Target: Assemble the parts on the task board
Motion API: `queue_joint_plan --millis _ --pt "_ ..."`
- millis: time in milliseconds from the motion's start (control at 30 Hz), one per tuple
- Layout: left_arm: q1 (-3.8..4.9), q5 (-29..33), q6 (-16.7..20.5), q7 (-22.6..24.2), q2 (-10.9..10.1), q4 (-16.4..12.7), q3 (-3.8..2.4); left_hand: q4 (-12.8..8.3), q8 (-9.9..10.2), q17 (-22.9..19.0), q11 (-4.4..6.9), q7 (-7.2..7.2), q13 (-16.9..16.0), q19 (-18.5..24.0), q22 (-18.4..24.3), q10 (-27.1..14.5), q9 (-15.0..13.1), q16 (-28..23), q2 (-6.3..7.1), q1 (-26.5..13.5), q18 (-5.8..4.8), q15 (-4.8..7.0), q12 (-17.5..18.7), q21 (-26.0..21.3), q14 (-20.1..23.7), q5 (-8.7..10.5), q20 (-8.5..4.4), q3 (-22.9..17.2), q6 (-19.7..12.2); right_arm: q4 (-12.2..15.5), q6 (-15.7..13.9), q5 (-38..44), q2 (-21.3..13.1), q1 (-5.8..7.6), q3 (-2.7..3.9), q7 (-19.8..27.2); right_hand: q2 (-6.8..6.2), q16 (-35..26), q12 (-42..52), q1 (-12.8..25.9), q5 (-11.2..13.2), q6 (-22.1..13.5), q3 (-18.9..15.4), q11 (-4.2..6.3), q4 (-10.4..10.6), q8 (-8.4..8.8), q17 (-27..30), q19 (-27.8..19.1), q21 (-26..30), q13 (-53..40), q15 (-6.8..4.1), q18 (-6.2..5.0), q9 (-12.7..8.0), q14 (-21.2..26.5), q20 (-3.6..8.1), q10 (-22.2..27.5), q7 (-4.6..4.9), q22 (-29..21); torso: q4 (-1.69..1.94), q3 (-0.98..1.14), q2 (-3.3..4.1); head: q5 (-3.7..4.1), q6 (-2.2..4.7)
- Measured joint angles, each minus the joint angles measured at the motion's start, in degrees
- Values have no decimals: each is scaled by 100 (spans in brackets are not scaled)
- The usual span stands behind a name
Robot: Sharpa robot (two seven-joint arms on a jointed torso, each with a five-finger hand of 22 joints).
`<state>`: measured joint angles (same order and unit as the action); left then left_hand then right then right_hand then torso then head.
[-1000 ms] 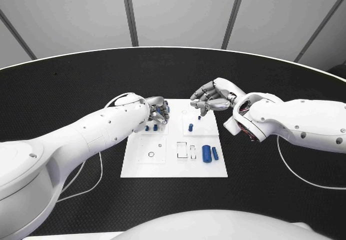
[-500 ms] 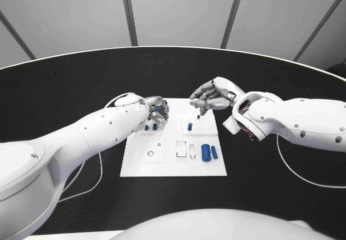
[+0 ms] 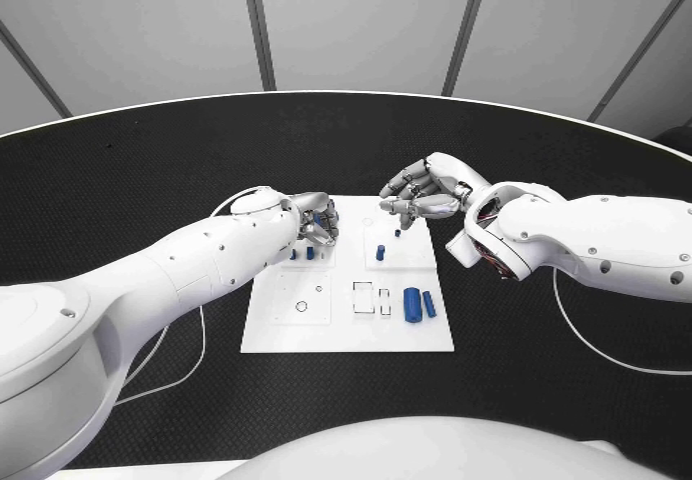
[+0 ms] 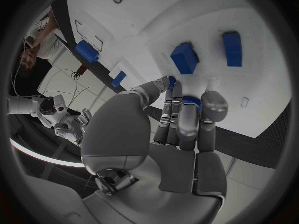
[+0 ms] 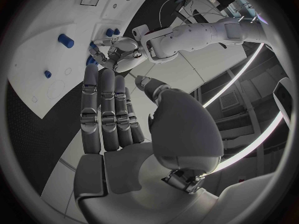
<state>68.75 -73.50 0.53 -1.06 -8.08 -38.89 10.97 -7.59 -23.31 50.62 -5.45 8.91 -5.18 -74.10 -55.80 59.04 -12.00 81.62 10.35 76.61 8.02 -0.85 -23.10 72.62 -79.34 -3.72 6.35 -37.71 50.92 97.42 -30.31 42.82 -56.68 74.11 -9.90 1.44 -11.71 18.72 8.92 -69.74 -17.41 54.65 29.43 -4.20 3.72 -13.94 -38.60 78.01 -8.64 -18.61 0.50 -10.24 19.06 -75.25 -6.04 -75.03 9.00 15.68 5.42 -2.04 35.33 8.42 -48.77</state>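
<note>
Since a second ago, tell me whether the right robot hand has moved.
No. The right robot hand has stayed near the far edge of the white board, with the small blue peg standing below it.

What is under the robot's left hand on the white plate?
Under the left hand stand two small blue pieces on the white plate. Its fingers hide whatever they may be holding.

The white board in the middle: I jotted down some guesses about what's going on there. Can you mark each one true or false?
1. The left hand is over the task board. True.
2. Two blue parts lie side by side on the board's near right area. True.
3. The right hand rests flat on the black table. False: it hangs above the board's far edge.
4. The board lies on a wooden table. False: the table is black.
</note>
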Motion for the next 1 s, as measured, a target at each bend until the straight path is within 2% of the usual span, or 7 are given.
queue_joint_plan --millis 633,700,733,767,800,833,1000 --pt "-2 -210 194 -26 -55 -74 64 -57 0 78 25 -21 -14 0 -5 12 -1 26 35 27 1 -21 -19 0 -21 0 0 -25 20 2 -2 0 -25 0 -1 9 0 0 0 0 0 0 0 0 0 0 -12 0 0 -10 0 0 0 0 0 0 0 -6 0 -5 2 9 2" --pt "-2 -231 221 -46 -56 -73 80 -85 0 107 58 -23 -459 0 3 -21 -1 28 57 50 1 -21 -18 0 -21 -1 0 -35 17 2 -2 0 -27 0 -1 10 0 0 0 0 0 0 0 0 0 0 -12 0 0 -10 0 0 0 0 0 0 0 -6 -1 -4 3 9 5" --pt "-2 -243 242 -58 -56 -72 89 -96 3 107 59 -23 -471 0 4 -22 0 28 86 78 1 -21 -18 0 -20 -1 0 -33 17 2 -2 0 -29 0 -1 10 0 0 0 0 0 0 0 0 0 0 -12 0 0 -10 0 0 0 0 0 0 0 -6 0 -4 3 9 7" --pt "-2 -250 253 -64 -57 -72 95 -97 25 107 63 -23 -1386 0 4 -28 3 28 110 83 1 -21 -17 0 -21 -1 0 -32 17 3 -3 0 -30 0 -1 10 0 0 0 0 0 0 0 0 0 0 -12 0 0 -10 0 0 0 0 0 0 0 -6 0 -4 3 9 7" --pt "-3 -254 264 -67 -58 -72 100 -97 -11 107 -73 8 -3709 0 11 -157 -60 27 117 72 1 -21 153 -1 -20 -2 0 -33 -14 3 -3 0 -31 0 -1 10 0 0 0 0 0 0 0 0 0 0 -12 0 0 -10 0 0 0 0 0 0 0 -6 0 -5 4 9 8" --pt "-2 -261 285 -68 -58 -78 105 -97 -7 104 -79 8 -3149 0 17 -146 -60 27 128 47 0 -34 111 0 -33 -2 0 -32 -14 3 -3 0 -32 0 -1 11 0 0 0 0 0 0 0 0 0 0 -11 0 0 -10 0 0 0 0 0 0 0 -6 0 -4 4 9 8" --pt "-2 -275 334 -53 -58 -118 119 -96 56 91 -55 28 -3157 -20 19 -170 -60 27 132 33 0 -41 90 -1 -41 -3 20 -33 -7 2 -6 0 -34 0 -1 12 0 0 0 0 0 0 0 0 0 0 -11 0 0 -10 0 0 0 0 0 0 0 -6 -1 -4 4 9 8"
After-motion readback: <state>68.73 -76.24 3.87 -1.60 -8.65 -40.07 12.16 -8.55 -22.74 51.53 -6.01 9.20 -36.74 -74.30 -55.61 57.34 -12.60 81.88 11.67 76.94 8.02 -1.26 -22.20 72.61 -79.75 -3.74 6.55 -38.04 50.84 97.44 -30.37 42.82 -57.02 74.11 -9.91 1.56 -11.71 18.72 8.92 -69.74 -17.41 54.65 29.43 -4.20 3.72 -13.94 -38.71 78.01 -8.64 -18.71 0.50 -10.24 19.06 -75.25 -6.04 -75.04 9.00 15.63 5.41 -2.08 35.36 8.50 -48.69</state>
